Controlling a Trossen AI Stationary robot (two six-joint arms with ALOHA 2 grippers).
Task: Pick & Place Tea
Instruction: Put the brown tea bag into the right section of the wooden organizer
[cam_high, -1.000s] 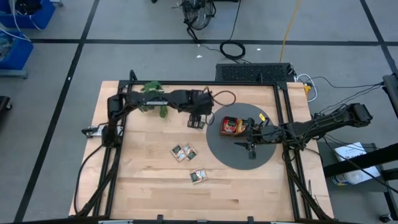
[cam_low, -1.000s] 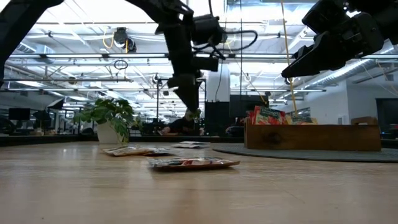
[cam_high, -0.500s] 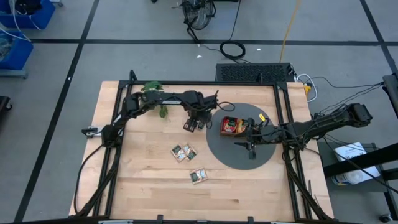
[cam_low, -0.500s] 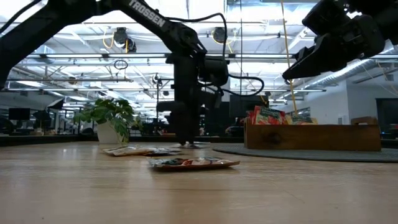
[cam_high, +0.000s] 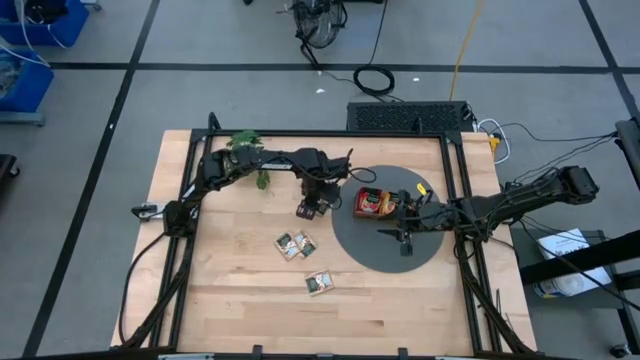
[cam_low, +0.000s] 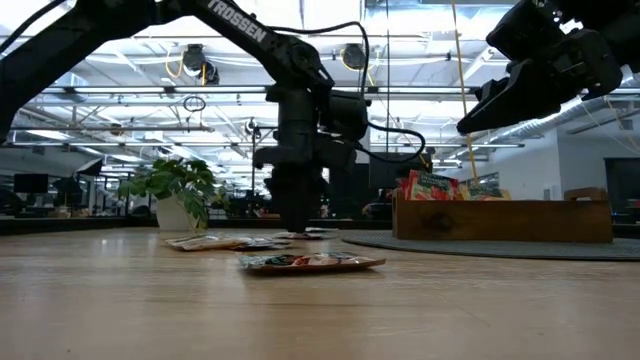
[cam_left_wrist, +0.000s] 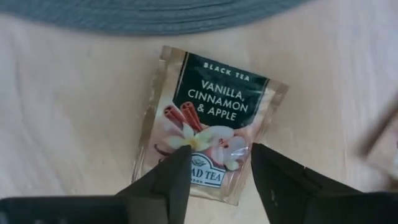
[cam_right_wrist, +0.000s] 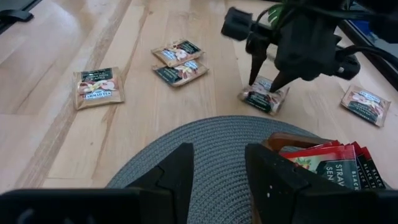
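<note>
Straddling a vanilla tea sachet (cam_left_wrist: 208, 134), the left claw (cam_left_wrist: 214, 163) sits unclenched, mat (cam_left_wrist: 155, 12) edge at 12 o'clock, another sachet at the right edge; right claw (cam_right_wrist: 214, 163) released.

Grey round mat (cam_high: 372, 250) on the table (cam_high: 230, 300); leafy plant (cam_high: 245, 142) near its corner.

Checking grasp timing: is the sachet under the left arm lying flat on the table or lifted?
Flat on the table. The left wrist view shows the sachet lying face up on the wood, the left gripper straddling its lower edge, jaws not yet closed on it.
</note>
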